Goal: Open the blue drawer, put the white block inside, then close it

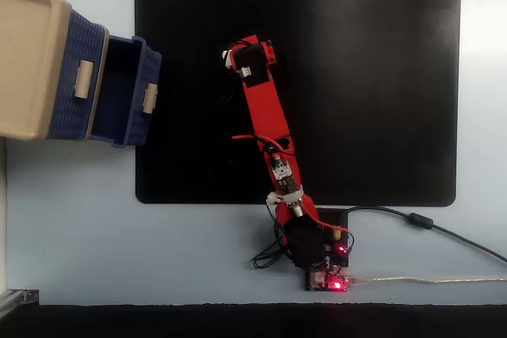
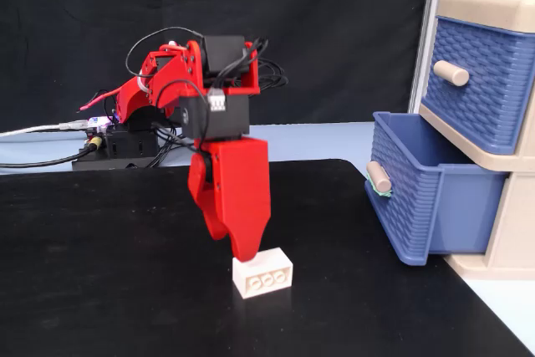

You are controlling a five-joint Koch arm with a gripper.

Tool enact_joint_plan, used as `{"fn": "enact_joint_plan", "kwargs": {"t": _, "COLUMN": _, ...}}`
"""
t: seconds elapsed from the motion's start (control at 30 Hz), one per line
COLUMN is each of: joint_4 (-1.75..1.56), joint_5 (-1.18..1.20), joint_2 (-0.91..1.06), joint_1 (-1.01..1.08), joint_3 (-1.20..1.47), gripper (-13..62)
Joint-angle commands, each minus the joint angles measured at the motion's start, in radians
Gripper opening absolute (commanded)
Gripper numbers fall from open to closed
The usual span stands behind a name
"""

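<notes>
The white block [image 2: 262, 274] lies on the black mat [image 2: 100, 273], studs facing the camera. My red gripper [image 2: 234, 248] points straight down just behind it, and the longer finger's tip [image 2: 246, 250] meets the block's top rear edge. The two jaws overlap in this fixed view, so no gap shows between them. From above, the wrist hides the gripper and only a white sliver of the block [image 1: 226, 57] shows. The blue drawer [image 2: 426, 206] [image 1: 127, 93] is pulled out of the beige cabinet [image 1: 28, 61] and looks empty.
Above the open drawer, a second blue drawer [image 2: 476, 81] is shut. The cabinet stands at the mat's left edge in the fixed view from above. The arm's base and cables [image 1: 325, 255] sit off the mat's near side, with a red light on.
</notes>
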Motion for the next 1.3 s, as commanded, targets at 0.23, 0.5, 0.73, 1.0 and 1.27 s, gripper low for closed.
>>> {"fn": "enact_joint_plan", "kwargs": {"t": 0.23, "joint_4": -0.149, "joint_5": 0.092, "joint_2": -0.035, "joint_1": -0.034, "joint_3": -0.058, "gripper": 33.2}}
{"fn": "enact_joint_plan", "kwargs": {"t": 0.5, "joint_4": -0.092, "joint_5": 0.067, "joint_2": -0.066, "joint_1": -0.052, "joint_3": -0.037, "gripper": 22.7}}
{"fn": "enact_joint_plan", "kwargs": {"t": 0.73, "joint_4": 0.067, "joint_5": -0.025, "joint_2": -0.055, "joint_1": -0.048, "joint_3": -0.015, "gripper": -8.0}}
{"fn": "enact_joint_plan", "kwargs": {"t": 1.0, "joint_4": 0.044, "joint_5": -0.124, "joint_2": 0.305, "joint_1": -0.183, "joint_3": -0.025, "gripper": -8.0}}
{"fn": "enact_joint_plan", "kwargs": {"t": 1.27, "joint_4": -0.394, "joint_5": -0.067, "joint_2": 0.374, "joint_1": -0.56, "joint_3": -0.015, "gripper": -8.0}}
